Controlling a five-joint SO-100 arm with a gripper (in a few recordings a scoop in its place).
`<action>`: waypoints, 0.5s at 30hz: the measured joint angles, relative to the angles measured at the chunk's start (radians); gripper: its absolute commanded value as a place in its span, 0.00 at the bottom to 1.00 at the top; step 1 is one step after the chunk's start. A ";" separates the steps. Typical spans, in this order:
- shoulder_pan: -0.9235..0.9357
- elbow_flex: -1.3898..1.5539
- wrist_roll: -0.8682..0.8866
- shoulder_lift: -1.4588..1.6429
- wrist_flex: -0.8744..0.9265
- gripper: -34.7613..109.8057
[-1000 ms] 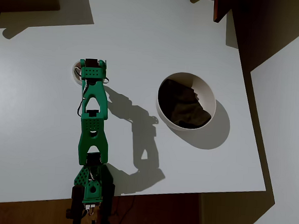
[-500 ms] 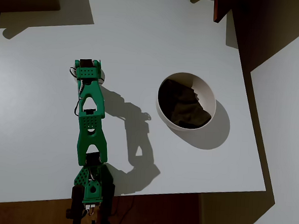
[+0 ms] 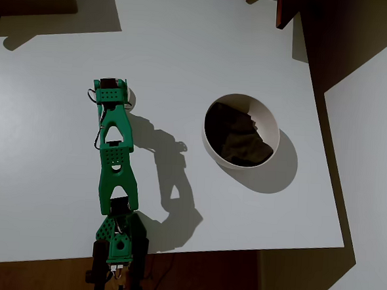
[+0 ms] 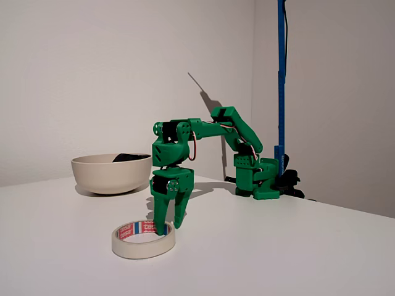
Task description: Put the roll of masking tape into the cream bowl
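The roll of masking tape [image 4: 143, 239] lies flat on the white table, a cream ring with a red and blue label inside its core. In the overhead view just a sliver of the tape [image 3: 130, 100] shows to the right of the green wrist. My green gripper [image 4: 171, 227] points straight down, open, with one finger inside the ring and the other outside its far wall. The cream bowl [image 3: 273, 127] stands well to the right in the overhead view; in the fixed view the bowl [image 4: 111, 176] is behind and left of the tape.
Something dark [image 3: 243, 138] lies inside the bowl. The arm's base [image 4: 259, 179] sits at the table's far edge beside a blue pole [image 4: 281, 80]. A dark reddish object [image 3: 287, 9] overhangs the table's top right corner in the overhead view.
In the overhead view the gripper has shifted left across the tape: the ring's edge showed to its left a second ago and now shows to its right.
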 measured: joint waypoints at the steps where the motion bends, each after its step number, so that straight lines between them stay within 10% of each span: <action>1: -0.002 -0.005 0.005 -0.002 0.000 0.18; 15: -0.012 -0.043 0.026 -0.002 -0.026 0.18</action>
